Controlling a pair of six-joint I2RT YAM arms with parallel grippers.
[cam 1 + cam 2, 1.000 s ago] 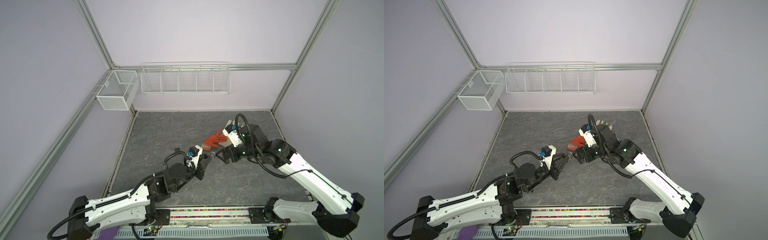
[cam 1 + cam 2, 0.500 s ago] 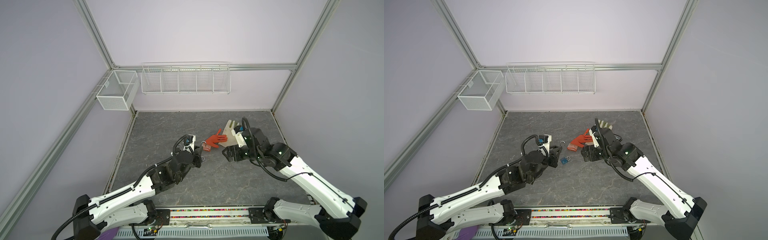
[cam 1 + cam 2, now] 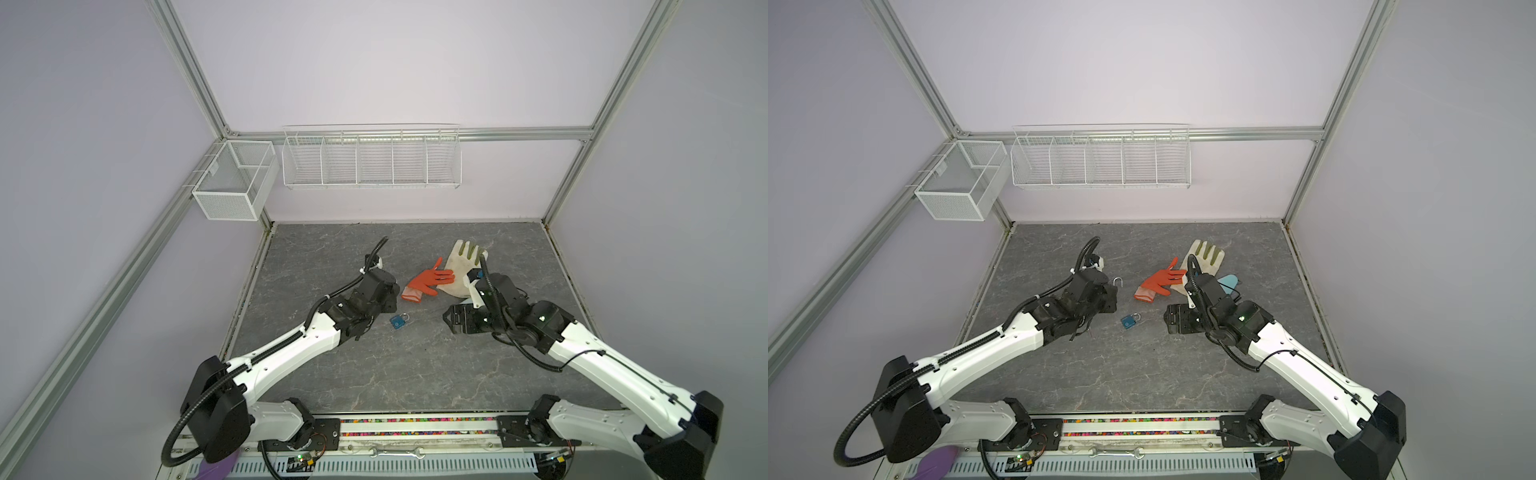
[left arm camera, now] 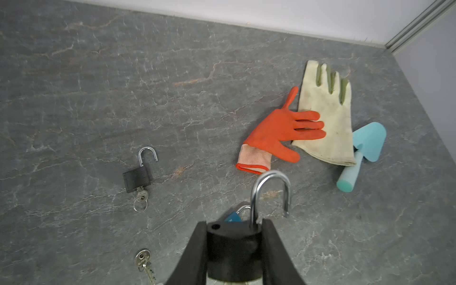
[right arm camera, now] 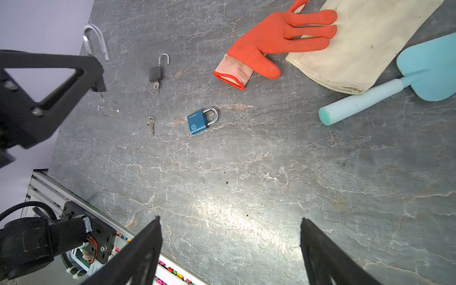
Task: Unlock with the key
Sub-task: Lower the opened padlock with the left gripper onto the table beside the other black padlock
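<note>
Well, black padlock (image 4: 234,246), silver shackle (image 4: 271,173) open

The grey marbled tabletop (image 5: 246,185) carries a blue padlock (image 5: 201,121), a small black padlock (image 5: 156,73) with its shackle open, a loose key (image 5: 150,120), an orange glove (image 5: 271,42), a cream glove (image 5: 365,42) and a trowel (image 5: 370,97).

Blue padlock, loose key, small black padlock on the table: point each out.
blue padlock (image 5: 197,122), right wrist view, on its body.
loose key (image 5: 150,120), right wrist view, on its head.
small black padlock (image 4: 136,178), left wrist view, on its body.
</note>
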